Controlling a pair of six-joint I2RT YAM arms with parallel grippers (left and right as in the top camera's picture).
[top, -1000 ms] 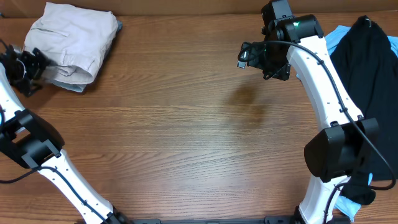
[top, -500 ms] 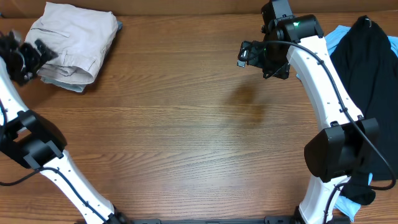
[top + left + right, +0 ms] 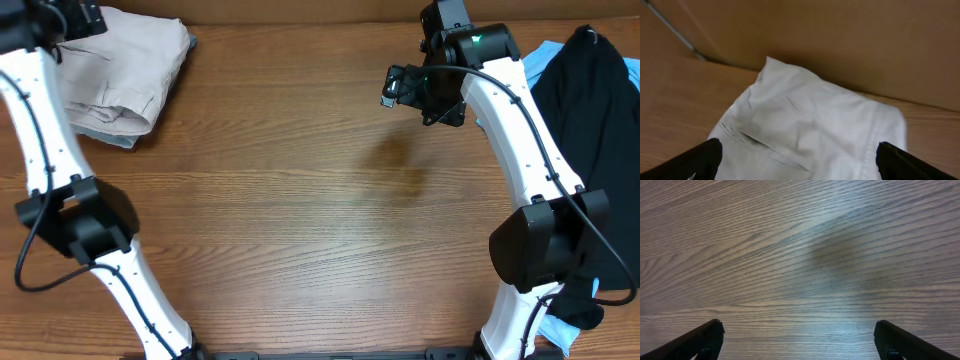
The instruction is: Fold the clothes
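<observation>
Now: L jaws open, empty, over folded khaki garment [image 3: 805,115] at counter's [image 3: 300,220] far corner; R jaws open, idle; best lift L straight up, avoid snagging folds.

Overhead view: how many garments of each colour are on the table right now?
Beige garment: 1
Pale blue-grey piece under it: 1
Black top: 1
Sky-blue top: 1
Total: 4
</observation>
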